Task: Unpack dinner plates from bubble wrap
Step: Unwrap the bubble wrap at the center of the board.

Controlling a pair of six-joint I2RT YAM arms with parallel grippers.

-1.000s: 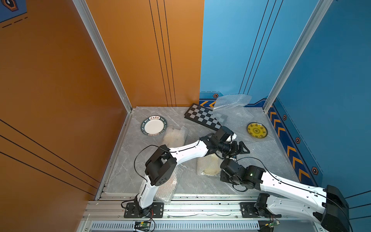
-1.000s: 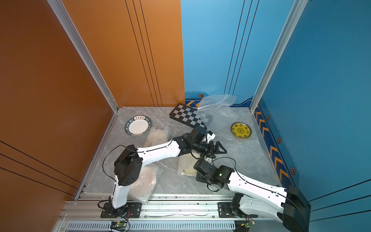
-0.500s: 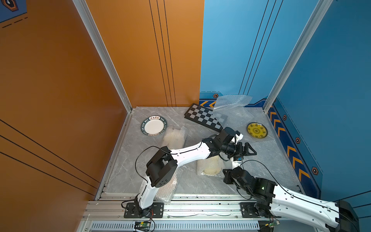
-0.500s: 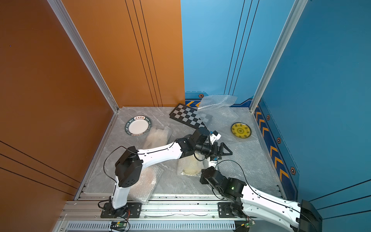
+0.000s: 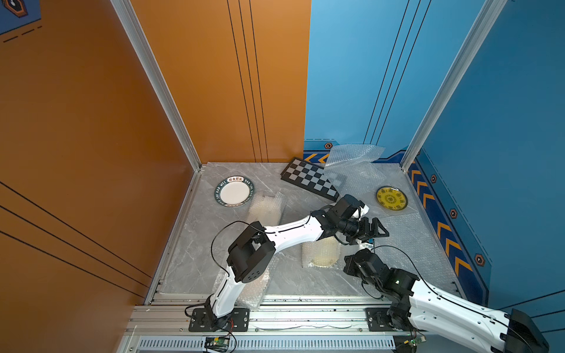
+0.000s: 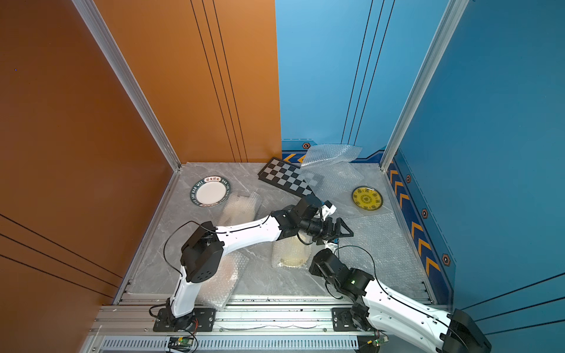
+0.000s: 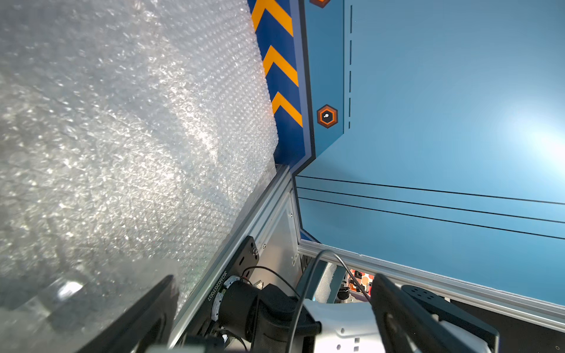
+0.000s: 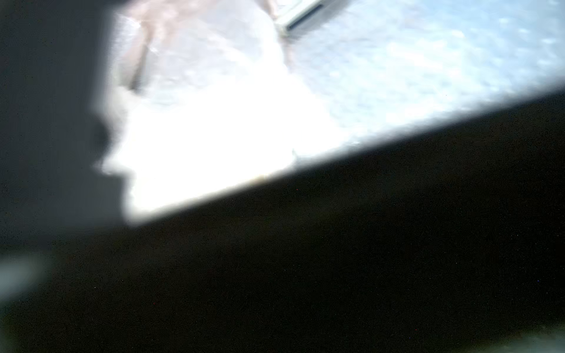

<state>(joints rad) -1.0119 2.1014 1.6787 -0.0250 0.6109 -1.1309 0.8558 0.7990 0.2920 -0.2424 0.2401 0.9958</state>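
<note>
Two plates are already lying bare: the green-lettered plate [image 5: 234,192] at the far left and the yellow plate [image 5: 392,198] at the far right. The step in hand is the wrapped plate [image 5: 323,253], sitting mid-bench [image 5: 293,284] inside its bubble wrap [image 5: 305,259]. The right gripper [image 5: 364,245] is clenching just beside that bundle, probably pinching a wrap edge; its wrist view is too blurred to confirm. The left gripper [image 5: 376,229] is hovering over it, released and carrying nothing. The next move is likely peeling the flap back while the left arm is staying clear of the plate.
</note>
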